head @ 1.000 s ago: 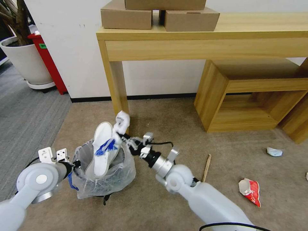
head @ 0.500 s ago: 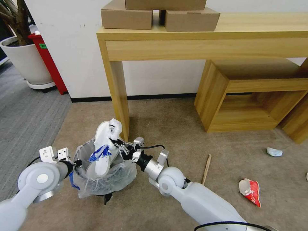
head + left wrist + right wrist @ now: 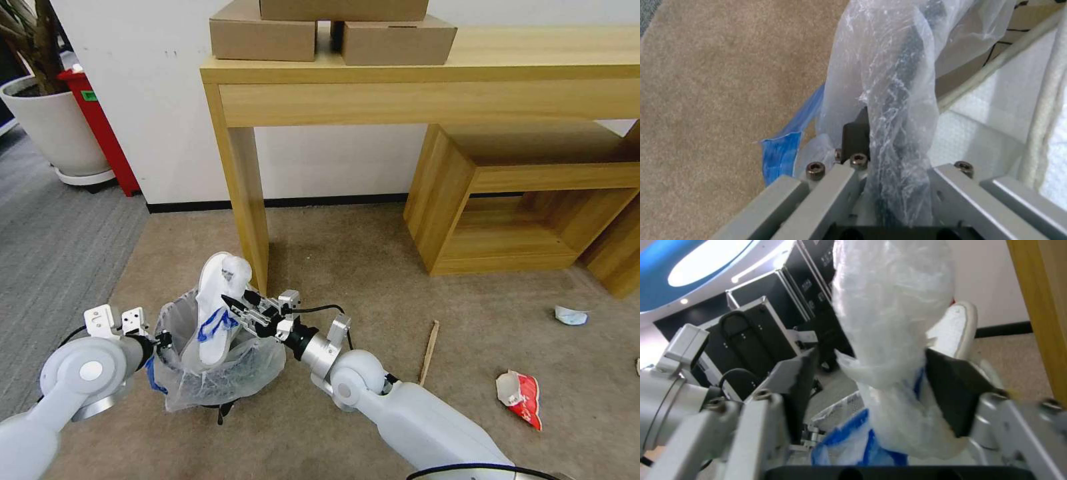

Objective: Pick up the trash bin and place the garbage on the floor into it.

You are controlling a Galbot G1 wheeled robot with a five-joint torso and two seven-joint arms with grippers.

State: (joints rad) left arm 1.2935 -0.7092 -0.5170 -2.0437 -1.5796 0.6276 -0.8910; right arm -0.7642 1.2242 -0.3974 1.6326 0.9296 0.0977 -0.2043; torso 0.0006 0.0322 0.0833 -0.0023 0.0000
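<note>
While the trash bin (image 3: 220, 363) stands on the floor (image 3: 373, 267) just in front of the wooden table's (image 3: 427, 73) leg, the head view shows the left claw (image 3: 160, 343) clamped on its bag-covered rim, on the side away from the table leg. 2 white slippers stand upright in the bin with a blue wrapper (image 3: 215, 321) across one. The right claw (image 3: 241, 308) hovers over the bin's mouth, its jaws parted around a white wrapped wad (image 3: 235, 268) that leans on the slippers. The beige carpet meets grey ribbed carpet (image 3: 53, 240) left of the bin. Right of the bin lie a wooden stick (image 3: 430, 348), a red wrapper (image 3: 520, 397) and a pale blue-and-white face mask (image 3: 571, 315). 3 cardboard boxes (image 3: 263, 33) sit on the table, and a low wooden shelf (image 3: 520, 200) stands beneath it.

From the left wrist, the left claw (image 3: 882, 173) pinches the bin's dark rim through crinkled clear plastic, with a blue scrap beside it and beige carpet beyond.

From the right wrist, the right claw's (image 3: 871, 380) pads (image 3: 956, 393) stand apart on either side of the wad (image 3: 889, 313), above the bin.
</note>
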